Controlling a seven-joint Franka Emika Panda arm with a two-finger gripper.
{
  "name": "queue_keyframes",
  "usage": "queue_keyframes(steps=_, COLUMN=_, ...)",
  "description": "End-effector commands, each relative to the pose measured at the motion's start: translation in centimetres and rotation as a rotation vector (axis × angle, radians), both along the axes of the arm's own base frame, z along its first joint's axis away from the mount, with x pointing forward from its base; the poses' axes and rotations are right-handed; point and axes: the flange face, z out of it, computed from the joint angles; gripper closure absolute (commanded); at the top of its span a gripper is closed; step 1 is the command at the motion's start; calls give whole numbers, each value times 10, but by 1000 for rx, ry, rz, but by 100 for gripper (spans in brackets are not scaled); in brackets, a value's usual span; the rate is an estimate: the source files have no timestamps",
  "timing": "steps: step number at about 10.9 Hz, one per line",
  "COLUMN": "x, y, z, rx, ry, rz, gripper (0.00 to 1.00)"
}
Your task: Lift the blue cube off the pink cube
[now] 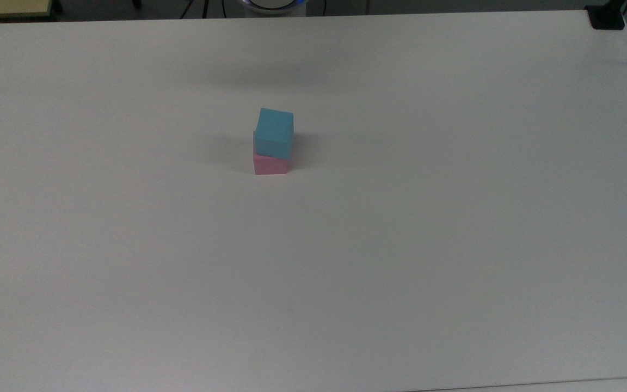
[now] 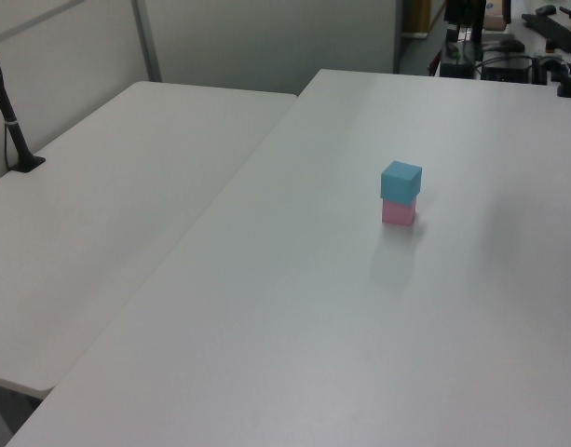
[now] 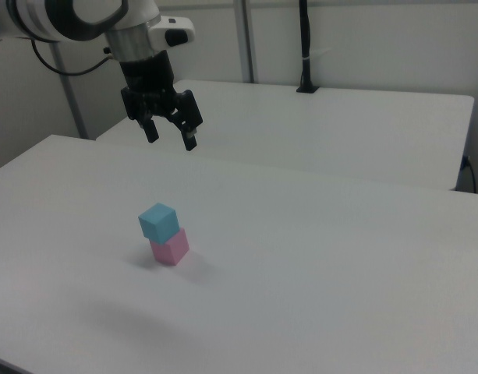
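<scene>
The blue cube [image 1: 274, 133] [image 2: 401, 181] [image 3: 158, 221] rests on top of the pink cube [image 1: 270, 164] [image 2: 398, 213] [image 3: 171, 248], slightly turned against it, near the middle of the white table [image 1: 400, 245]. In the right view my gripper [image 3: 171, 139] hangs open well above the table, nearer the camera than the stack, with nothing between its black fingers [image 3: 189, 137].
A second white table [image 2: 108, 233] adjoins the first along a seam in the left view. A black pole on a base [image 2: 15, 130] [image 3: 305, 47] stands on that second table. A dark clamp [image 1: 606, 16] sits at the top view's far right corner.
</scene>
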Motion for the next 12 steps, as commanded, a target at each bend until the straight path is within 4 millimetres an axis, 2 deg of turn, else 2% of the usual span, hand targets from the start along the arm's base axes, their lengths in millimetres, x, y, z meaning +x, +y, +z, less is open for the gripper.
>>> queue_keyframes(steps=1, x=-2, y=13, z=-1, rx=7, ry=32, rz=-12, gripper=0)
queue_keyframes(steps=12, x=-5, y=12, z=-3, rx=13, ry=56, rz=-15, gripper=0)
